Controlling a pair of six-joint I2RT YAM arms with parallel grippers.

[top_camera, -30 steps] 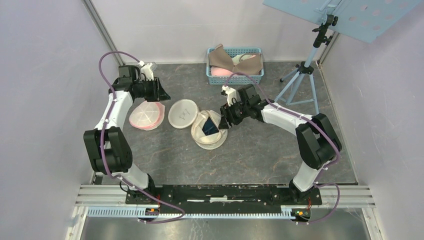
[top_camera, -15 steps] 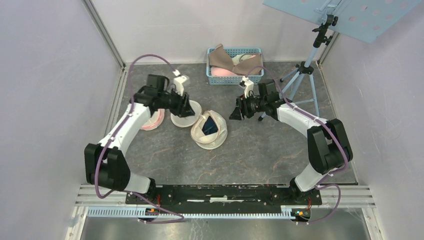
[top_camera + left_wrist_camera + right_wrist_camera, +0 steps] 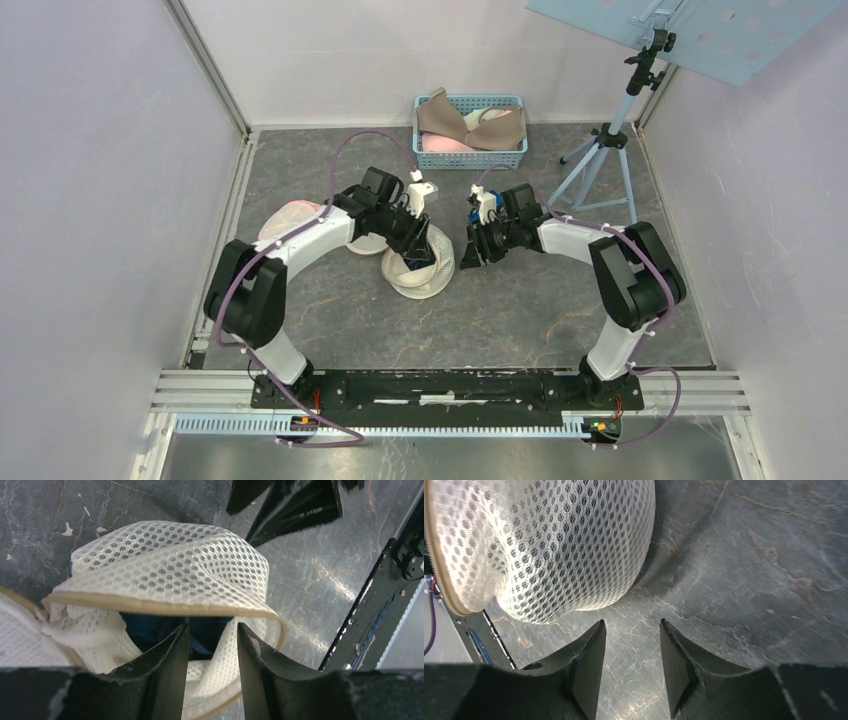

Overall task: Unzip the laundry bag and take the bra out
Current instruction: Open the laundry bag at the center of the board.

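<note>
At open laundry bag (image 3: 170, 570) mouth, left gripper (image 3: 212, 645) hovered, jaws apart, blue bra (image 3: 145, 629) inside; right gripper (image 3: 633, 650) apart over table (image 3: 749, 555).

The left end effector (image 3: 212, 630) hangs with its two black fingers (image 3: 165, 670) apart, right at the mouth of the white mesh laundry bag (image 3: 170, 570). The bag's tan zip edge (image 3: 200, 611) gapes, and a dark blue bra (image 3: 150, 630) shows inside (only a patch of it). Beyond the bag, the right end effector (image 3: 239, 530) points at the grey worktop (image 3: 310, 580), its tips just beside the mesh. A black rail (image 3: 370, 610) runs along the right.
</note>
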